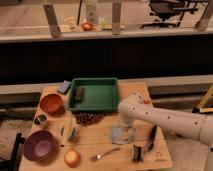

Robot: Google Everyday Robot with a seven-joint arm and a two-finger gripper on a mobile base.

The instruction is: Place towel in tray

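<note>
The grey-blue towel (121,134) lies flat on the wooden table, in front of and a little right of the green tray (95,106). The tray sits at the table's back middle and holds a small dark object (79,93). My white arm reaches in from the right, and the gripper (125,126) points down right over the towel's top edge. The arm's end hides most of the gripper.
An orange bowl (51,103) and a purple bowl (38,145) stand at the left. A blue sponge block (64,87), a dark grape bunch (88,118), a banana (69,130), an orange fruit (72,158), a fork (104,154) and dark tools (145,146) lie around.
</note>
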